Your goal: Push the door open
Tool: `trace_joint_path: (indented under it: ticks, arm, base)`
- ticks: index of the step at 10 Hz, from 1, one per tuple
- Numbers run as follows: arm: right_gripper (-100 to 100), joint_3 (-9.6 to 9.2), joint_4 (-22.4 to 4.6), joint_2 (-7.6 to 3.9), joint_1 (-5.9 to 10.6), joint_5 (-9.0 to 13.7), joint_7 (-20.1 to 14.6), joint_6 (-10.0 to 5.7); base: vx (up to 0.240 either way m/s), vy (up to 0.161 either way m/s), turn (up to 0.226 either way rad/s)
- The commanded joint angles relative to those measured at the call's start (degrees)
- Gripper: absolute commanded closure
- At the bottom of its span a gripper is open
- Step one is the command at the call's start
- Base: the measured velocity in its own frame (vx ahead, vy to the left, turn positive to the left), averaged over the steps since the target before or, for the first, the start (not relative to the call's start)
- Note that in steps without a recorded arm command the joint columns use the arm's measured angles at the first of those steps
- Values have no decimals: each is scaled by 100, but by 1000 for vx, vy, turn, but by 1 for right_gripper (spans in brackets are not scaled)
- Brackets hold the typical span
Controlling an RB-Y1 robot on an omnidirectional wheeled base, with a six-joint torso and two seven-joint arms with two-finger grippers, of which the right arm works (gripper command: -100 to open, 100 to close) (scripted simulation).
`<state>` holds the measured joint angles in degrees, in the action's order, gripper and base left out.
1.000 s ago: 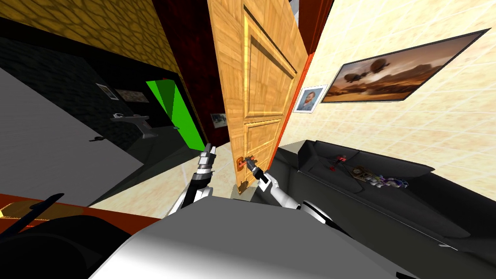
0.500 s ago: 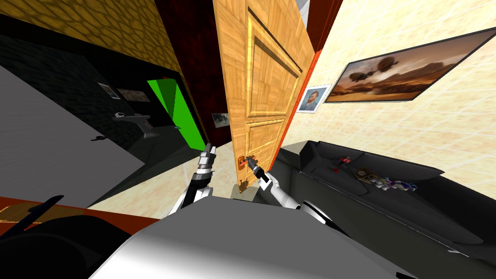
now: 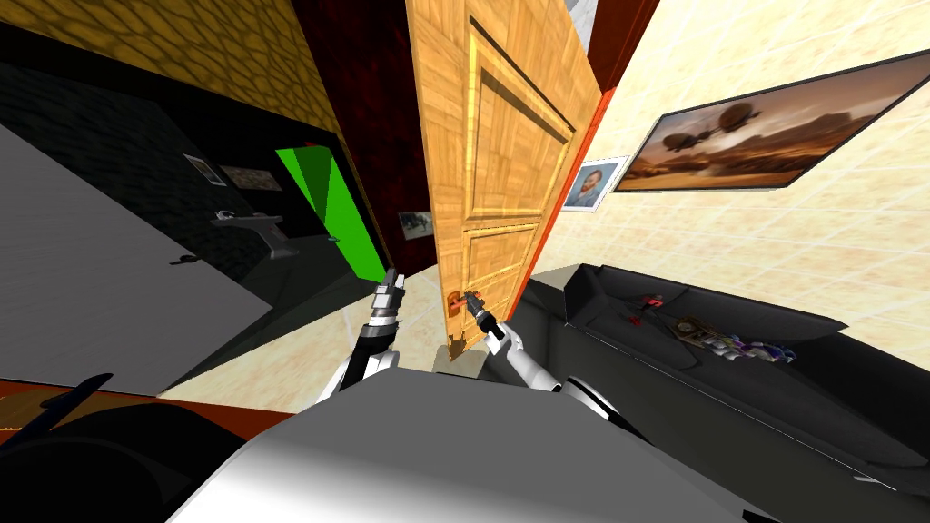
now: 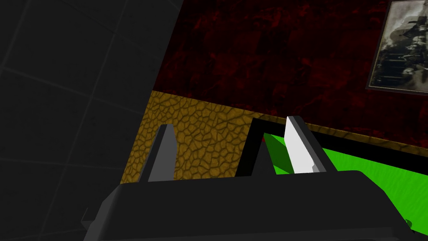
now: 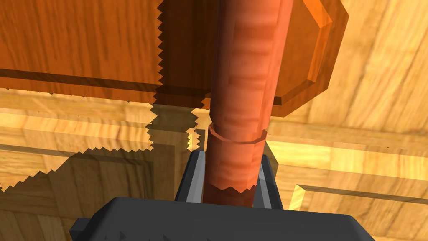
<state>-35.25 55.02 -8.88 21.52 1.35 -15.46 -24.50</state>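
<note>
Wooden door (image 3: pixel 495 163) standing ajar, right gripper (image 5: pixel 230 155) pinching its handle (image 5: pixel 240 83).
The panelled door is hanging partly open straight ahead, left of a dark sofa (image 3: pixel 727 386); the reddish handle is sitting low near its free edge, while the left gripper (image 4: pixel 230 124) is hovering just left, fingers spread.

The door (image 3: pixel 495 163) swung wider (handle (image 5: pixel 236 104) and right tool (image 3: pixel 470 297) too).

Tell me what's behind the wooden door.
Past the free edge of the door I can see a dark red wall, a small framed picture on it and a green panel. Whatever lies straight behind the door's panels is covered.
</note>
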Motion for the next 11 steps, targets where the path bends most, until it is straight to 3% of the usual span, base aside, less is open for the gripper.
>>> trace_joint_path:
  ticks: [1, 3, 6, 11]
  arm:
    - [100, 252, -62, 9, 148, -14, 33, -1]
    - [100, 489, -173, 92, 169, -67, 108, 3]
    - [100, 607, -229, 134, 180, -93, 145, 5]
    - [100, 1080, -453, 307, 222, -199, 294, 12]
  base:
    - [34, 74, 16]
    - [44, 102, 17]
    - [31, 59, 2]
    - [34, 63, 14]
